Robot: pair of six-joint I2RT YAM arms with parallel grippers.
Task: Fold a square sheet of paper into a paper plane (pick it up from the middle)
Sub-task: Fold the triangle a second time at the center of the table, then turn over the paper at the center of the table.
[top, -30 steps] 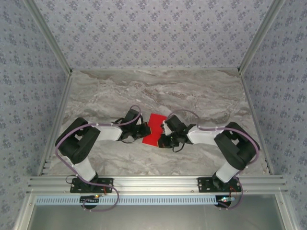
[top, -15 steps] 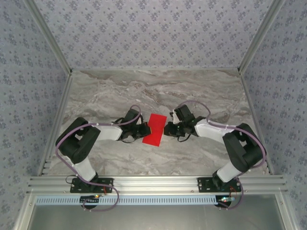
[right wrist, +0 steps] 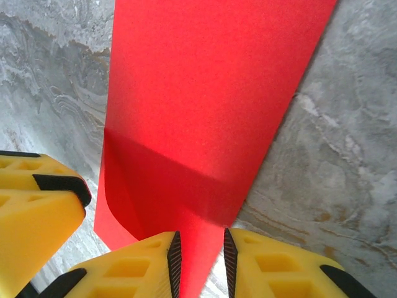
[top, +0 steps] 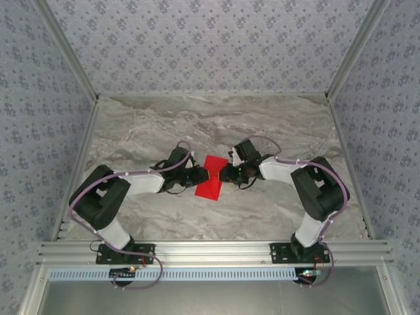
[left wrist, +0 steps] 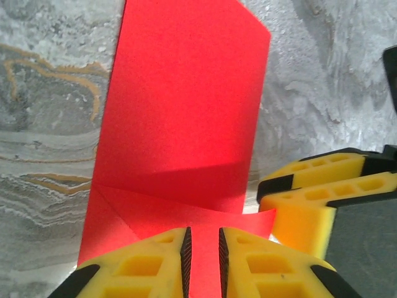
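1. Red, matte and unmarked, the sheet of paper [top: 211, 178] lies flat on the grey, veined marble-look table [top: 282, 131]. It is folded into a long, slanted strip with straight edges.
2. Seen from the left wrist, the paper [left wrist: 186, 93] has a smooth rectangular lower layer with one far corner clipped. Over it an upper layer shows a diagonal crease at the end nearest the fingers.
3. The left gripper [top: 202, 176] sits at the paper's left edge. In its own wrist view the left gripper [left wrist: 205, 234] has yellow fingers with cut-out cells and black pads. The jaws stand only narrowly apart, with red showing in the slot and nothing pinched.
4. The right gripper [top: 223, 174] sits at the paper's right edge. Close up, the right gripper [right wrist: 201, 241] is built the same, its jaws also parted by a narrow gap over the paper [right wrist: 205, 81].
5. The two grippers face each other across the strip, close together.
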